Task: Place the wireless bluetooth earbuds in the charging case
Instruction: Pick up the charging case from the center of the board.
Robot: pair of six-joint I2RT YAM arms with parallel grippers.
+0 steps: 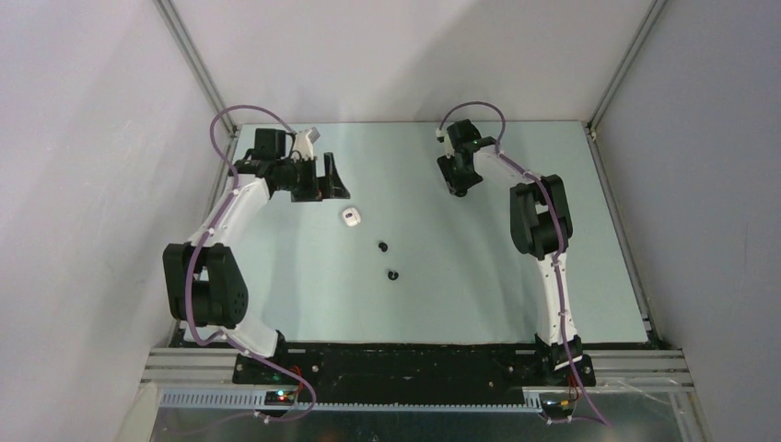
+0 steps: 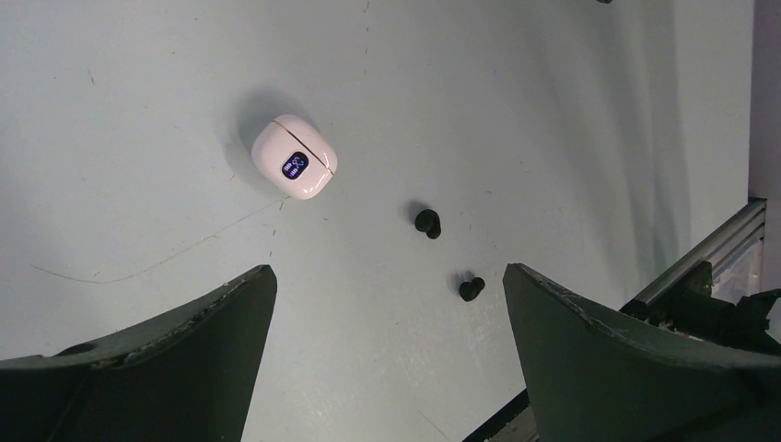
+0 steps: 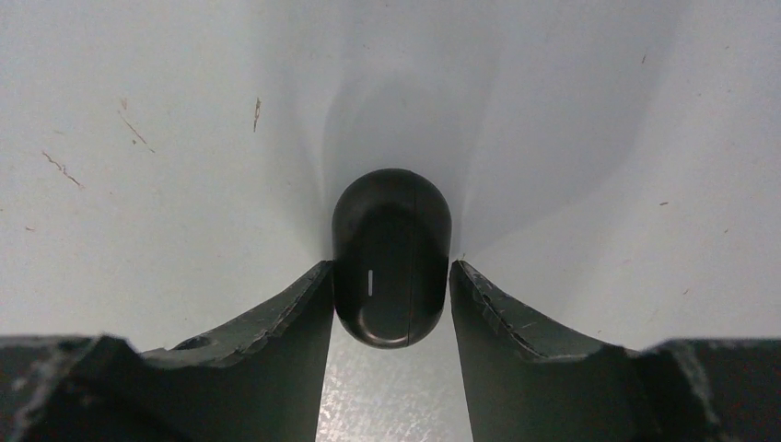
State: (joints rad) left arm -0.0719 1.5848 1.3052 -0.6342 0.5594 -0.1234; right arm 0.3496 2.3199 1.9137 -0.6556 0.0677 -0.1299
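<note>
While my right jaws are about to grip the black case [image 3: 391, 267] across its width, two black earbuds [image 1: 382, 247] lie on the desk [image 1: 479, 295] just right of the white case [image 1: 351, 216], ahead of my open left jaws.

We see pale grey-green counter [image 1: 442, 304], matte, faintly scratched in wrist views. We note plain white walls [image 1: 405, 55] on three sides, aluminium struts [image 1: 191, 55] in rear corners, aluminium rail [image 1: 635, 366] along near edge. Light soft, shadows faint.

Pale scratched table [image 1: 460, 304], white walls [image 1: 83, 138]
</note>
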